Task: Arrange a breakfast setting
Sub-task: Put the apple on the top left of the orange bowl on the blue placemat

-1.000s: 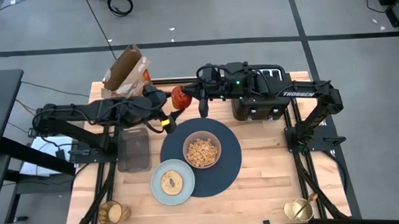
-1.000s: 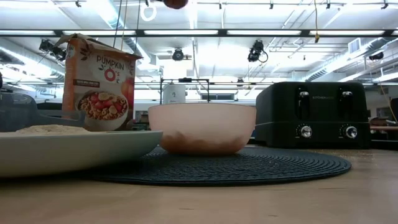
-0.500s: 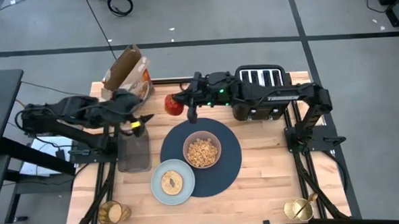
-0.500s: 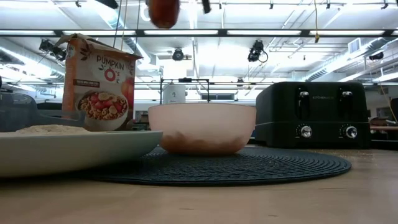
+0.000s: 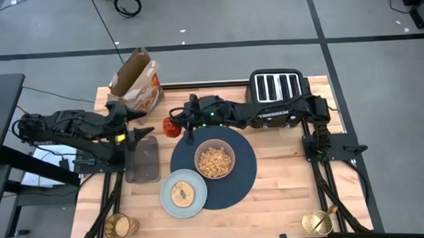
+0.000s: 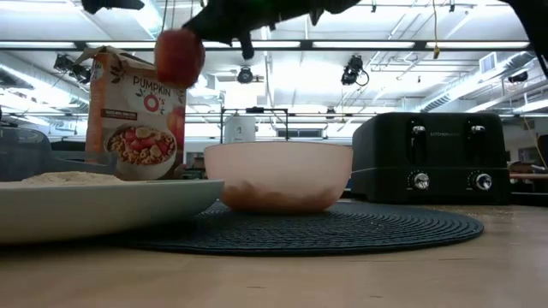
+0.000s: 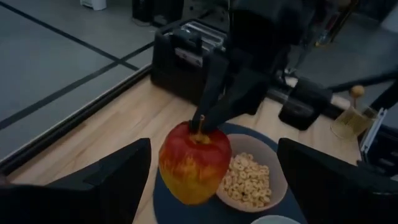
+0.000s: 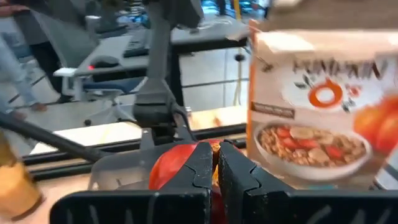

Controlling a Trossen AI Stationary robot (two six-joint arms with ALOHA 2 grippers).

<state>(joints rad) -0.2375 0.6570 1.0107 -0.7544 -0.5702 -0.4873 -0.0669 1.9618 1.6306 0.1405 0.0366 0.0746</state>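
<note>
Right end effector [image 5: 178, 125] pinching red apple [image 5: 171, 126] by its stem, left end effector [image 5: 142, 133] open nearby

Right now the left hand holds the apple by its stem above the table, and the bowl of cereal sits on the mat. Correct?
Not quite: the right hand holds the apple, pinching the stem, as the left wrist view shows. The left hand is open and empty, apart from it in the high view. The rest stands: the apple hangs above the table, and the bowl of cereal sits on the mat.
</note>
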